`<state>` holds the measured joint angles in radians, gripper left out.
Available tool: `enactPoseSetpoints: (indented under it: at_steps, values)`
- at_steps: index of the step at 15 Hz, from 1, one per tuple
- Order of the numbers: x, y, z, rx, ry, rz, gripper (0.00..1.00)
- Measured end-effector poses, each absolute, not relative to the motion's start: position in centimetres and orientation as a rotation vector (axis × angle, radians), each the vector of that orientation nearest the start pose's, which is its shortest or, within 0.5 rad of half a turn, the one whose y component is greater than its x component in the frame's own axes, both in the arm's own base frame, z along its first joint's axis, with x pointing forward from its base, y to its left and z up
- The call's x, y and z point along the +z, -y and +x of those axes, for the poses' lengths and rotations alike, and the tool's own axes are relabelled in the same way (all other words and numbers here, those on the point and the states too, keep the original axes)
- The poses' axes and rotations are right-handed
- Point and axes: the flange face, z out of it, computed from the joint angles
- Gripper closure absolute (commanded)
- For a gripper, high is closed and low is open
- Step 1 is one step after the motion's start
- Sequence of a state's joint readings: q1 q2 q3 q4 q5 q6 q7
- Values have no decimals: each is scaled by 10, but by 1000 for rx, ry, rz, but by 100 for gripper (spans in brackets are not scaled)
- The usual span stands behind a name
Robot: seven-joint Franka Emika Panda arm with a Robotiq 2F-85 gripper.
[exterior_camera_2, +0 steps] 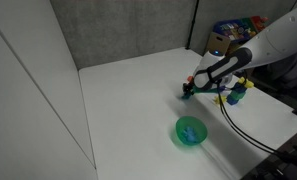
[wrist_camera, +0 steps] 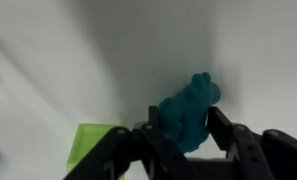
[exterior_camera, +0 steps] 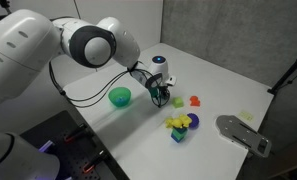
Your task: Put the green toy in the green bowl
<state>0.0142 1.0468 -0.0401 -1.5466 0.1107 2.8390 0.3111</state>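
In the wrist view my gripper (wrist_camera: 186, 118) is shut on the green toy (wrist_camera: 191, 100), a dark teal chunky piece that sticks out past the fingertips over the white table. In both exterior views the gripper (exterior_camera: 163, 96) (exterior_camera_2: 188, 91) is low over the table, and the toy can be made out under the fingers in the second. The green bowl (exterior_camera: 120, 97) (exterior_camera_2: 191, 130) stands with a blue toy in it on the table, a short way from the gripper. I cannot tell if the toy is off the table.
A lighter yellow-green piece (wrist_camera: 93, 150) lies close beside the gripper. An orange toy (exterior_camera: 195, 101) and the yellow, purple and blue cluster (exterior_camera: 180, 123) (exterior_camera_2: 235, 95) lie nearby. A grey flat object (exterior_camera: 243, 134) lies at the table's edge. A cable trails from the wrist.
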Motion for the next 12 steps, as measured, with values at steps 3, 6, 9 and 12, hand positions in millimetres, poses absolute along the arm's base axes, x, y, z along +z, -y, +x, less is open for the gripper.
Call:
enactPoseSetpoints:
  at_steps: [3,6,9,12]
  values:
    - [68,13,702,-406,-620,-2988,82]
    - [89,8,704,-431,-606,-2975,85]
    - [114,5,702,-436,-578,-2972,87]
    - [138,1,693,-387,-529,-2978,88]
